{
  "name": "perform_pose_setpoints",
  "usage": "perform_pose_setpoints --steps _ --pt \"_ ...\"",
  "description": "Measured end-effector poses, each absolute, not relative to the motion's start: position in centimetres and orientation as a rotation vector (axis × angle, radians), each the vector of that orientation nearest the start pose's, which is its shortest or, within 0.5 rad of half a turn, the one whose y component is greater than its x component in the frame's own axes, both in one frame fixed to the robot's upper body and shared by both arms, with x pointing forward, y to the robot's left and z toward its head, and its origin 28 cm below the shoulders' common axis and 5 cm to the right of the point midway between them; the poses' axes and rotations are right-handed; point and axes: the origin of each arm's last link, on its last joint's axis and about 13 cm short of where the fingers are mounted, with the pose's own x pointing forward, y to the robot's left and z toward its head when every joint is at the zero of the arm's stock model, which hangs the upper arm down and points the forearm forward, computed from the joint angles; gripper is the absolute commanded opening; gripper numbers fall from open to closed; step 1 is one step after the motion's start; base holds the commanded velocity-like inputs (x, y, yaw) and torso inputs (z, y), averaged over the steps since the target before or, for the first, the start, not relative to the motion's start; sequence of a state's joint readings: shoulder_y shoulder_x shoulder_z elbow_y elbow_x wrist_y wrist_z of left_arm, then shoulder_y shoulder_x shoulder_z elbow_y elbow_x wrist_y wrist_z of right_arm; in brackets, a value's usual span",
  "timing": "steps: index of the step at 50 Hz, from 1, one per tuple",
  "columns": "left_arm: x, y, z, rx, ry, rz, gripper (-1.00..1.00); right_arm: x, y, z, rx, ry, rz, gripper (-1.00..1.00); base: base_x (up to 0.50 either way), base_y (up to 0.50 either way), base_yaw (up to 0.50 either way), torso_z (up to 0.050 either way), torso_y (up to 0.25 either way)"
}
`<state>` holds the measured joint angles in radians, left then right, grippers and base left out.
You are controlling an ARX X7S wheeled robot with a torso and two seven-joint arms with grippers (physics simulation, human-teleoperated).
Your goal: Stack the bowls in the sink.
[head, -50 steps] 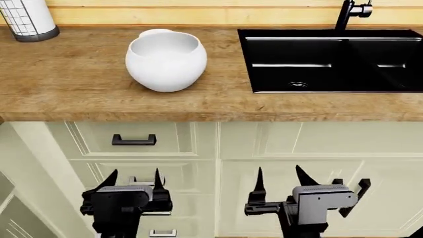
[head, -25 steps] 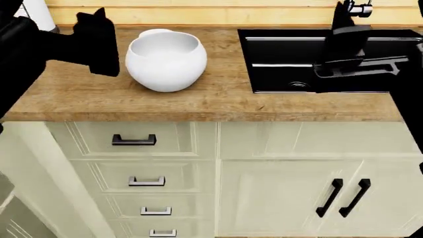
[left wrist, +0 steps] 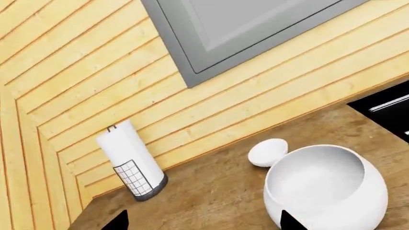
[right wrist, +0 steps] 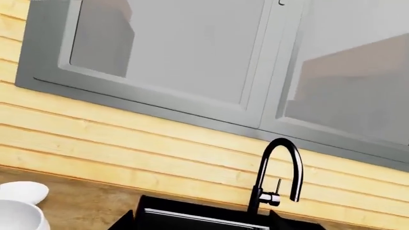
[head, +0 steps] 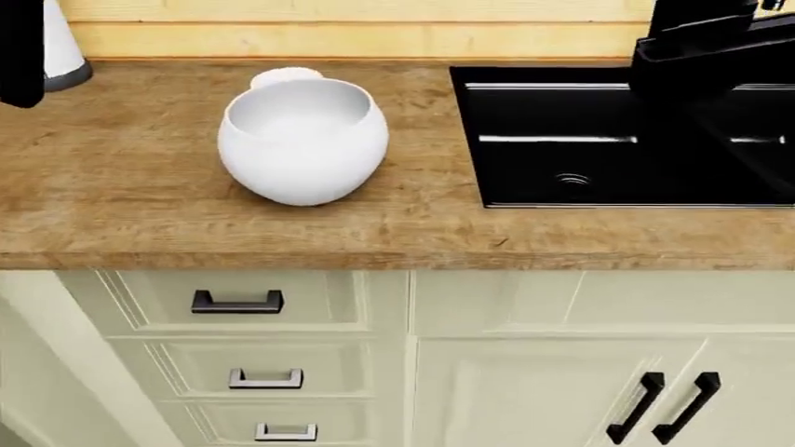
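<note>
Both arms have risen to counter height | jaws: both spread, empty | large bowl (head: 302,140), small bowl (left wrist: 267,152) untouched outside sink (head: 497,168)

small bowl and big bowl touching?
Cannot tell. In the left wrist view the small bowl meets the big bowl's rim with no visible gap; overlap may hide one.

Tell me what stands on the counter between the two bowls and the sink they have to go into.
Nothing visible does. In the head view the large bowl sits on the countertop with the small bowl just behind it, and only bare wood lies between them and the sink.
</note>
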<state>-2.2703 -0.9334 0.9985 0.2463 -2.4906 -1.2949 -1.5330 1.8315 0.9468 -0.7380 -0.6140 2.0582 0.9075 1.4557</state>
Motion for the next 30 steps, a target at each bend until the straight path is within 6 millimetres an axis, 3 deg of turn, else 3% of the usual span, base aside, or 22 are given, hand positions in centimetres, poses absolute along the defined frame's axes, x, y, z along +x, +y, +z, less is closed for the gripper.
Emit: perform_pose_setpoints --steps 30 --pt "12.69 25.41 43.68 0.491 0.044 0.122 1.00 16.51 -10.94 38.24 -0.338 -0.272 -0.093 1.00 0.50 0.22 0.00 0.000 0.001"
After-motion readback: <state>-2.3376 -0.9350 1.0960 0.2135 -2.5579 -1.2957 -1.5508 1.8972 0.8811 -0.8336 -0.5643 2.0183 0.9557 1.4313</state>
